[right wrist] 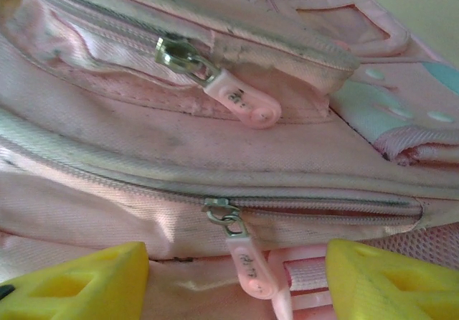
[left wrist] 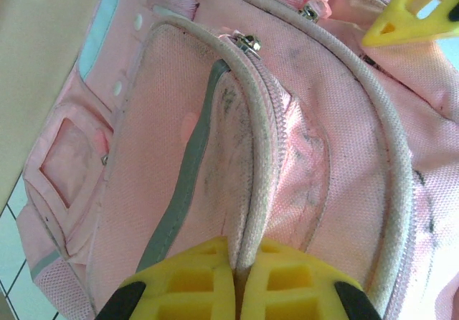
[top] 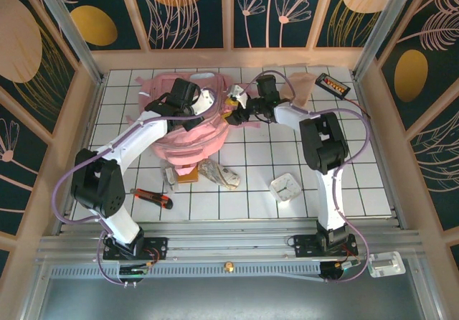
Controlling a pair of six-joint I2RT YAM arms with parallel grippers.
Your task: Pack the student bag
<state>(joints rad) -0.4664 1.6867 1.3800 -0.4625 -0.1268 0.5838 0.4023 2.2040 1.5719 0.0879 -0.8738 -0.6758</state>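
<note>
Left gripper [left wrist: 237, 280] is clamped on the bag [left wrist: 323, 155], its yellow fingers pressed together on a ridge of piping [left wrist: 251, 162] that edges a front pocket. Right gripper [right wrist: 238, 262] has its fingers apart, one on each side of the lower pull [right wrist: 249, 266], and I cannot tell whether they touch it. The upper pull [right wrist: 244, 101] lies farther off, on another zip.

The bag sits toward the far edge of the surface [top: 358, 162], left of the middle, with both arms reaching to it. A red-handled tool [top: 152, 197] lies near the left near corner, and a white square item [top: 287, 187] lies toward the near edge, both outside the bag.

The step looks like opening a compartment: one arm steadies the fabric while the other goes for the zip. Whether the lower zip is partly open is unclear. Next, the right gripper would need to close squarely on the small, floppy pull and draw it along the zip line, with the left holding the fabric taut. A pinch that catches cloth could jam it.
</note>
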